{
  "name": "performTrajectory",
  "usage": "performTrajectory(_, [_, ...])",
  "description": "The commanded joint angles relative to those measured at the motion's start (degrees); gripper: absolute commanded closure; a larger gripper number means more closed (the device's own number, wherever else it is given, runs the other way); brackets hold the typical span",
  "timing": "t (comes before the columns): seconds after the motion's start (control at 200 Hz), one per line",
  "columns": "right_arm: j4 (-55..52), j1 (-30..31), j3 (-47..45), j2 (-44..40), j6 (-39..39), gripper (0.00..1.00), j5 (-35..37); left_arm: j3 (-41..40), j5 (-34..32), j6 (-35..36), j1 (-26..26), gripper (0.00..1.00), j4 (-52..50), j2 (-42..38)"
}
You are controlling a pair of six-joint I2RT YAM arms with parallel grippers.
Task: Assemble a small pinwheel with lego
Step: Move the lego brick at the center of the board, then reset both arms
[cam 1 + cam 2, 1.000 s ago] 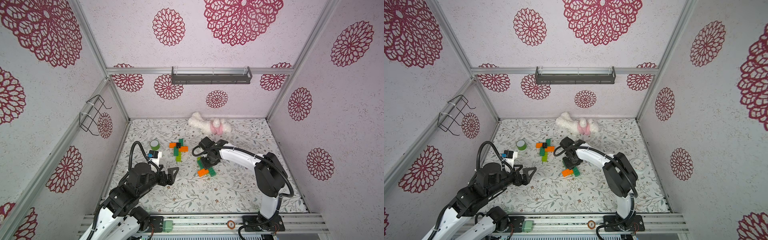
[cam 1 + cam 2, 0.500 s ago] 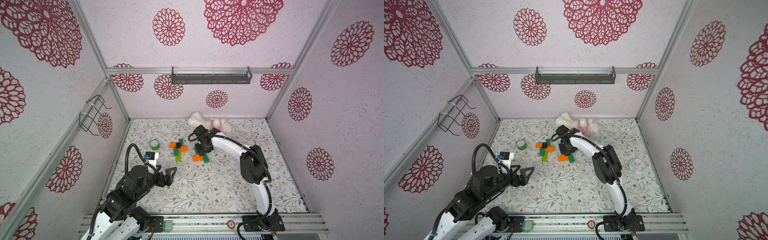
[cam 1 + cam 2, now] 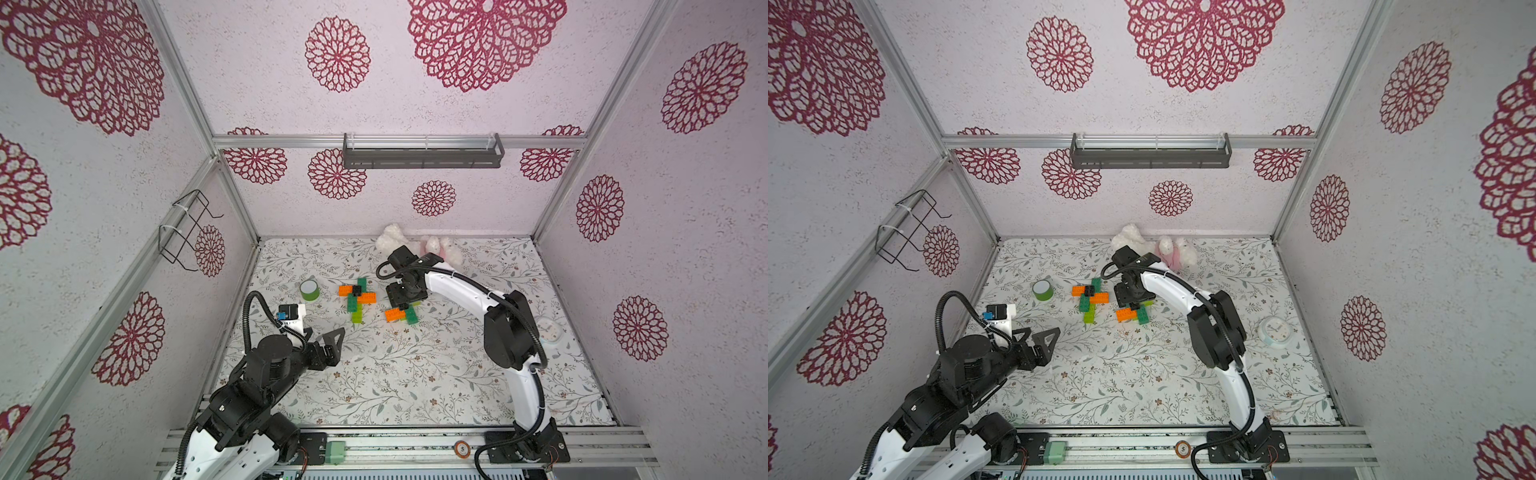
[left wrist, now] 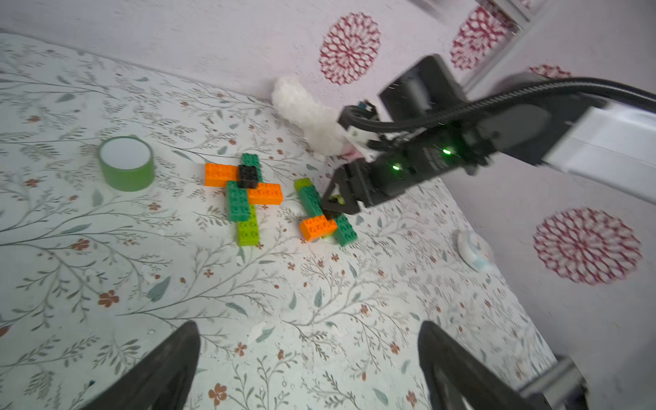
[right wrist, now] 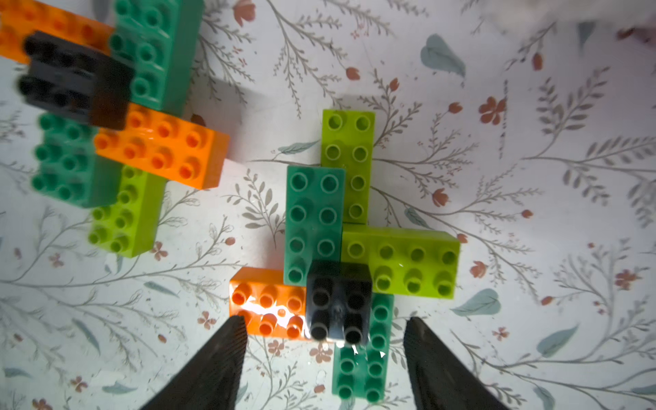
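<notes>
Seeing two lego builds toward back-centre of the floral surface [image 3: 415, 374], near each other, not touching. First lego cluster [image 3: 358, 298], beside green tape roll [image 3: 309, 289]: orange, dark green and lime bricks crossed, black square on top. Second lego cluster [image 5: 314, 220], directly under right fingers [image 5: 220, 355]: two lime, two dark green, one orange, black hub brick [image 5: 339, 305] on top at the crossing. Right fingers: spread, one each side of that hub brick, gaps both sides, pinching nothing; cannot tell whether tips touch bricks below. Left fingers [image 4: 167, 362]: spread wide, empty, over bare surface, well apart from both clusters. White plush toy [image 3: 390, 240] against back wall.
</notes>
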Motion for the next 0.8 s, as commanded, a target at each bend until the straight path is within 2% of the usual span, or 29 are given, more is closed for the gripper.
performTrajectory(0.0, [7.69,-3.52,-5.62,-15.80,-2.34,0.02,3.50,-2.75,-21.36,-9.26,0.88,0.03,3.36,-1.86])
performTrajectory(0.08, [17.78,-8.81,-16.91,-24.80,-1.96,0.01,3.88,-6.21,-33.21,-9.35,2.41,0.03,7.70,-2.94])
performTrajectory(0.175, [33.61,-15.68,-34.76,-36.31,-1.90,0.01,5.87,-10.27,-45.75,-6.56,5.36,0.03,13.34,-2.34])
performTrajectory(0.205, [37.62,-18.81,-39.64,-39.46,-0.42,0.01,6.18,-11.89,-47.32,-5.13,6.94,0.03,16.50,-1.88])
performTrajectory(0.255, [43.12,-22.80,-45.91,-43.10,1.21,0.01,5.81,-15.65,-47.28,1.22,10.64,0.03,24.23,-0.84])
performTrajectory(0.315, [52.61,-25.58,-54.80,-47.53,0.24,0.01,9.53,-18.88,-47.60,5.52,15.43,0.03,30.19,1.91])
performTrajectory(0.355, [58.89,-26.59,-60.14,-49.80,-1.48,0.01,12.82,-20.19,-46.07,7.35,19.24,0.03,32.95,4.64])
performTrajectory(0.435, [79.26,-27.16,-73.31,-52.77,-10.58,0.01,18.86,-21.43,-41.99,10.95,26.66,0.03,38.66,12.09])
performTrajectory(0.485, [87.60,-27.74,-78.64,-52.49,-12.22,0.01,22.43,-23.83,-39.69,16.35,29.34,0.03,49.16,17.29])
performTrajectory(0.545, [90.31,-29.10,-80.81,-50.96,-14.48,0.01,21.46,-27.56,-35.59,21.00,32.49,0.03,64.21,24.65])
performTrajectory(0.605, [90.40,-29.69,-80.66,-47.60,-17.56,0.01,21.93,-28.09,-27.24,21.78,36.05,0.03,71.67,31.86])
performTrajectory(0.651, [92.72,-30.64,-81.27,-44.68,-18.62,0.01,21.70,-27.89,-24.01,24.73,36.22,0.03,77.53,35.86])
performTrajectory(0.696, [97.23,-32.15,-82.45,-41.81,-18.29,0.01,20.21,-28.95,-17.70,25.75,37.21,0.03,84.75,39.02])
performTrajectory(0.731, [93.81,-33.24,-80.97,-41.93,-17.71,0.01,17.59,-29.14,-16.36,25.84,38.36,0.03,90.75,42.93])
performTrajectory(0.761, [97.06,-33.95,-81.56,-41.06,-18.32,0.01,15.64,-28.96,-15.95,25.53,38.80,0.03,93.74,45.71])
performTrajectory(0.796, [100.04,-34.54,-82.19,-40.17,-18.37,0.01,15.36,-28.66,-12.16,24.98,39.94,0.03,96.53,48.79])
